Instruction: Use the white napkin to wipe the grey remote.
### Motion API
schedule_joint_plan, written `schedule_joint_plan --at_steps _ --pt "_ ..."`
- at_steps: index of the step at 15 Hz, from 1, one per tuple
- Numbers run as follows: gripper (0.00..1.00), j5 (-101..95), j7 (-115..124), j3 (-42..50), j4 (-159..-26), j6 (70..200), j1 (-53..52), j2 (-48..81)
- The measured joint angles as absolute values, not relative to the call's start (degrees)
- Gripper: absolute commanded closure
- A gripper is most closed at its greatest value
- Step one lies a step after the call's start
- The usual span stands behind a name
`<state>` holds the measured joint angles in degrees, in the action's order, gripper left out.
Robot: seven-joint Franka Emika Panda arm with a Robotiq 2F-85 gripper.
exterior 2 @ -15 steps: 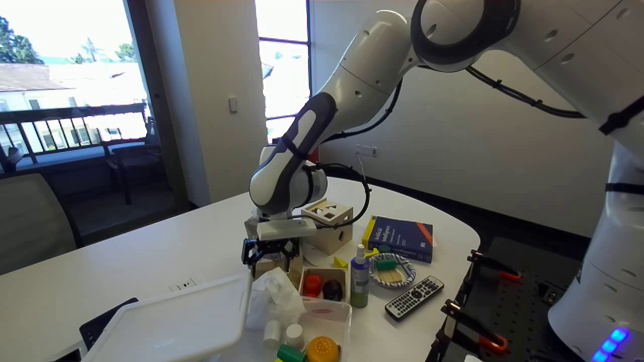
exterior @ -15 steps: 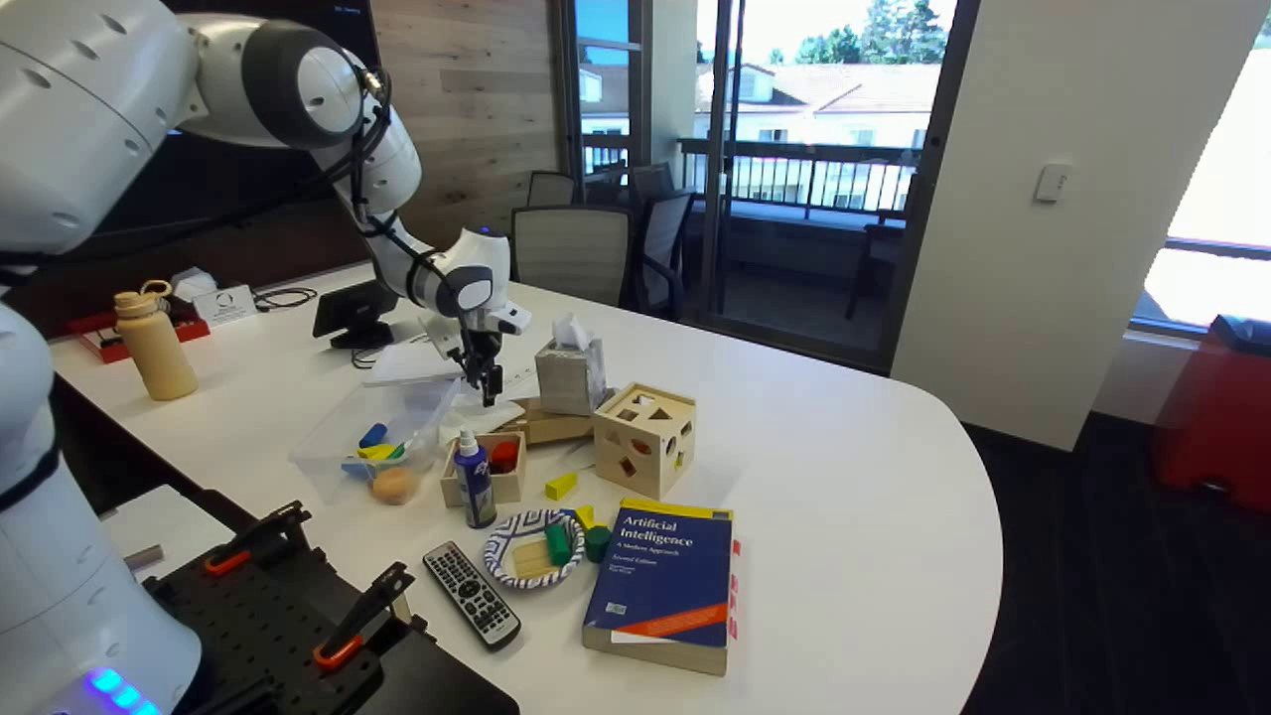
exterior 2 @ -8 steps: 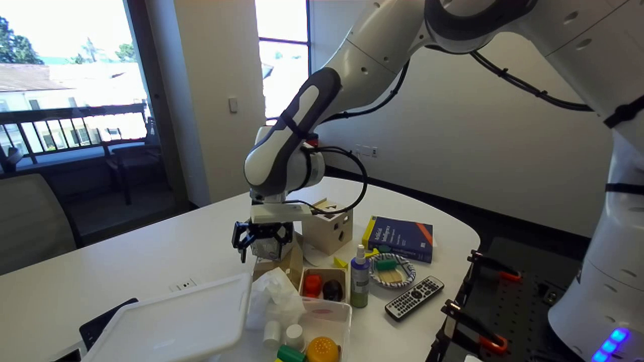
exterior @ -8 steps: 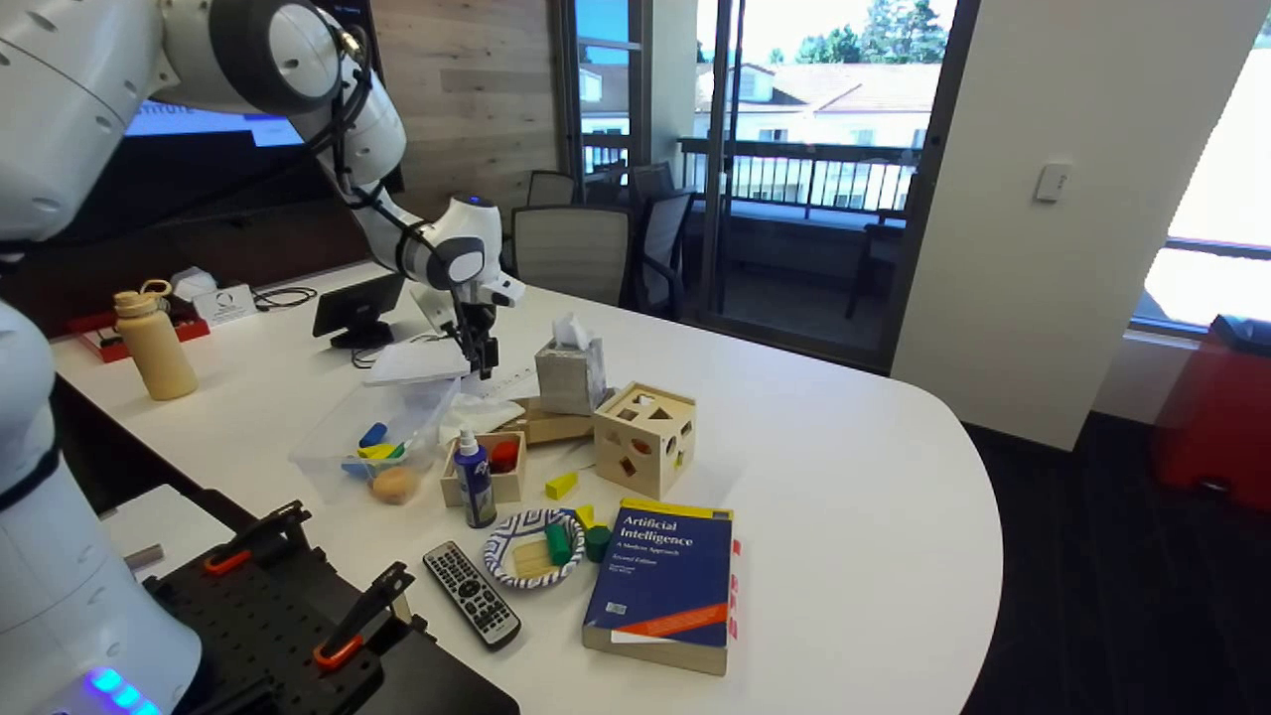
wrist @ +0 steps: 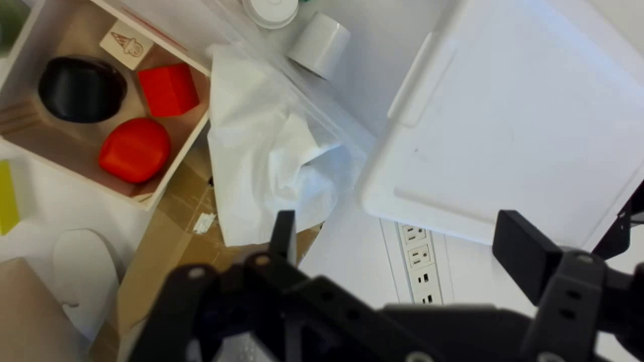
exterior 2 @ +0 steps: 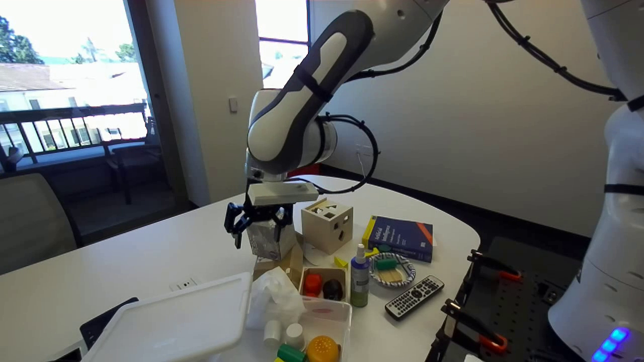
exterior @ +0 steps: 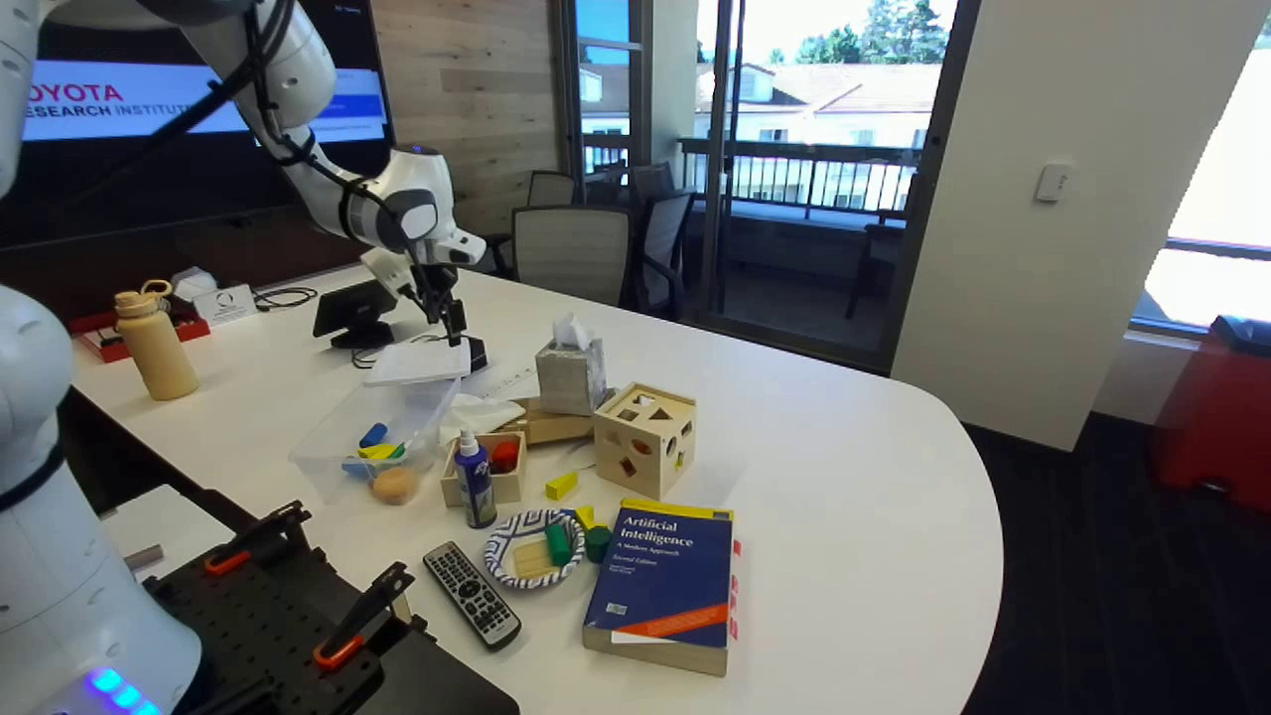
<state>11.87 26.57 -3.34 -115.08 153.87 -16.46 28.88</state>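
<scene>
The crumpled white napkin (exterior: 482, 412) (exterior 2: 274, 296) lies between the small wooden box and the clear tub. In the wrist view the napkin (wrist: 251, 146) is spread left of centre, partly over brown cardboard. My gripper (exterior: 452, 333) (exterior 2: 259, 236) hangs in the air above the table, higher than the napkin and apart from it. Its fingers stand wide open in the wrist view, the gripper (wrist: 397, 223) having nothing between them. The grey remote (exterior: 472, 594) (exterior 2: 415, 297) rests on the table in front of the patterned bowl, well away from the gripper; the wrist view does not include it.
A tissue box (exterior: 568, 377) and a wooden shape cube (exterior: 645, 442) stand near the napkin. The white lid (wrist: 513, 115) lies beside the clear tub. A spray bottle (exterior 2: 359, 281), the bowl (exterior 2: 407, 279) and a blue book (exterior: 660, 576) sit around the remote.
My gripper has risen and drawn away from the napkin, shifting up and left in both exterior views. The napkin and the remote have stayed where they were.
</scene>
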Motion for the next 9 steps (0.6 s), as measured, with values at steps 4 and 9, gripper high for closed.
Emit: schedule_joint_plan --at_steps 4,9 --pt "0.0 5.5 34.3 2.2 -123.1 156.9 -20.2 21.3" --pt "0.0 -2.5 41.5 4.7 -129.3 156.9 -20.4 15.3"
